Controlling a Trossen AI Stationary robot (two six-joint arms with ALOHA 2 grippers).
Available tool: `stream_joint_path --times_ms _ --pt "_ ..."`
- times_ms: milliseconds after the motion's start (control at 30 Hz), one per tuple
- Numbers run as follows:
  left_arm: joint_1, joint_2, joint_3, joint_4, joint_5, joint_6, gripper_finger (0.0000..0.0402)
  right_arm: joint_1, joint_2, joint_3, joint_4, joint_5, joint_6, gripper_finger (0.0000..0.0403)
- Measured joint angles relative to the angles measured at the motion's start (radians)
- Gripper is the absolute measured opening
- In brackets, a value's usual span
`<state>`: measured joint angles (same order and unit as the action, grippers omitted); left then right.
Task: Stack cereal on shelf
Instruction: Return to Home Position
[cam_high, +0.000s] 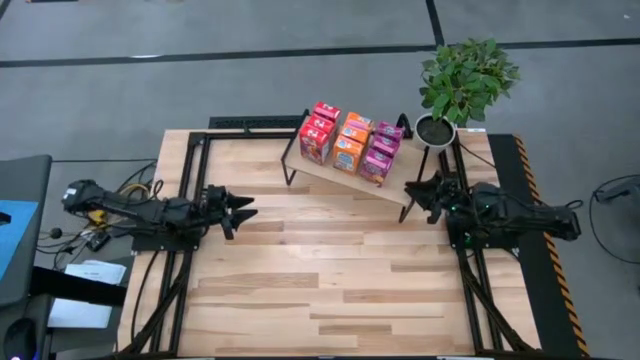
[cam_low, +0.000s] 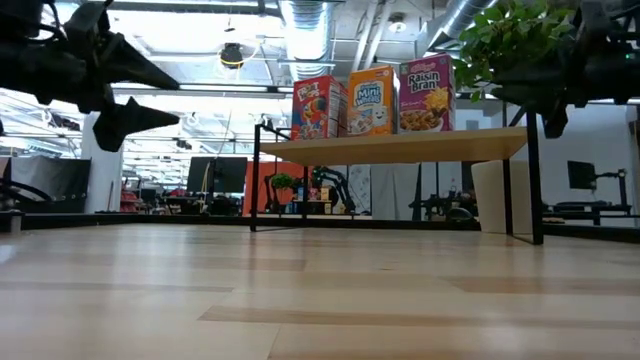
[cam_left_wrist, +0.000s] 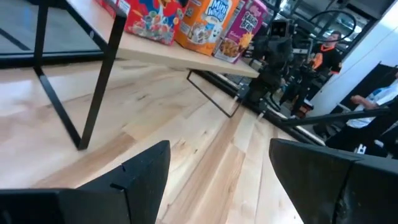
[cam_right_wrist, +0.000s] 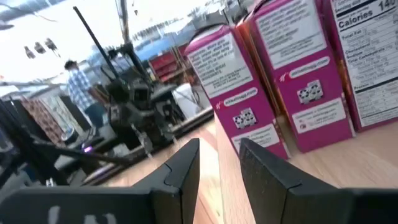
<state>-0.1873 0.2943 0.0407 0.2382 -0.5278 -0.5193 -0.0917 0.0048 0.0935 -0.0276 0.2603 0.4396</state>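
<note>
Currently the left pincer (cam_high: 243, 211) hovers over the table (cam_high: 300, 290) near its left edge, pointing toward the right edge. Its fingers stand well apart and hold nothing; the left wrist view confirms the wide gap.

The shelf (cam_high: 388, 192) stands at the table's far edge, right of centre, set at a slight angle to that edge. All the cereal sits on its board in three rows of three boxes, upright. The red boxes (cam_high: 318, 135) occupy the shelf's left end, the orange boxes (cam_high: 350, 141) the middle, and the purple boxes (cam_high: 382, 153) the space just right of them. In the low view the three front faces line up near the board's front edge.

The right pincer (cam_high: 411, 191) hovers just beside the shelf's right end, near the table's right edge. Its fingers are apart by a narrow gap and empty, aimed at the purple boxes without touching them.

A potted plant (cam_high: 465, 78) stands at the table's far right corner.
</note>
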Motion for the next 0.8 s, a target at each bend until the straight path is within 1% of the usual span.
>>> stream_joint_path --times_ms 133,167,233,267,300,367,400,433,467,533,633,733,800 --pt "-0.068 -0.006 -0.004 -0.007 -0.091 -0.018 0.0266 -0.001 -0.003 -0.043 0.087 0.002 0.014 0.0137" --pt "-0.075 -0.023 0.022 -0.016 -0.099 0.002 0.0266 -0.001 -0.002 -0.047 0.11 0.002 0.013 0.0137" --pt "-0.086 -0.068 0.122 -0.034 -0.056 0.109 0.0266 -0.001 -0.001 -0.045 0.16 -0.003 -0.021 0.0136" --pt "-0.089 -0.096 0.185 -0.102 -0.032 0.162 0.0266 -0.001 -0.002 -0.03 0.171 -0.005 -0.052 0.0137" --pt "-0.092 -0.125 0.249 -0.221 -0.025 0.192 0.0266 -0.001 -0.002 -0.011 0.177 -0.006 -0.083 0.0138" --pt "-0.094 -0.171 0.382 -0.496 -0.042 0.188 0.0266 -0.004 -0.003 0.027 0.142 -0.005 -0.129 0.014" --pt "-0.094 -0.194 0.433 -0.606 -0.057 0.173 0.0266 -0.007 -0.003 0.042 0.108 -0.005 -0.142 0.0142" --pt "-0.094 -0.219 0.47 -0.68 -0.07 0.164 0.0266 -0.01 -0.002 0.058 0.068 -0.008 -0.15 0.0143" --pt "-0.094 -0.24 0.492 -0.715 -0.072 0.163 0.0266 -0.01 -0.002 0.07 0.032 -0.02 -0.15 0.0144" --pt "-0.094 -0.28 0.486 -0.746 -0.071 0.172 0.0266 -0.009 -0.003 0.076 -0.027 -0.038 -0.108 0.0146" --pt "-0.095 -0.293 0.422 -0.738 -0.07 0.164 0.0266 0.009 -0.001 0.051 -0.067 -0.096 -0.041 0.0149" --pt "-0.095 -0.283 0.339 -0.714 -0.047 0.108 0.0266 0.048 -0.002 0.039 -0.041 -0.152 -0.055 0.0152" --pt "-0.095 -0.284 0.274 -0.688 -0.016 0.068 0.0266 0.077 -0.002 0.039 -0.075 -0.159 -0.071 0.0153"
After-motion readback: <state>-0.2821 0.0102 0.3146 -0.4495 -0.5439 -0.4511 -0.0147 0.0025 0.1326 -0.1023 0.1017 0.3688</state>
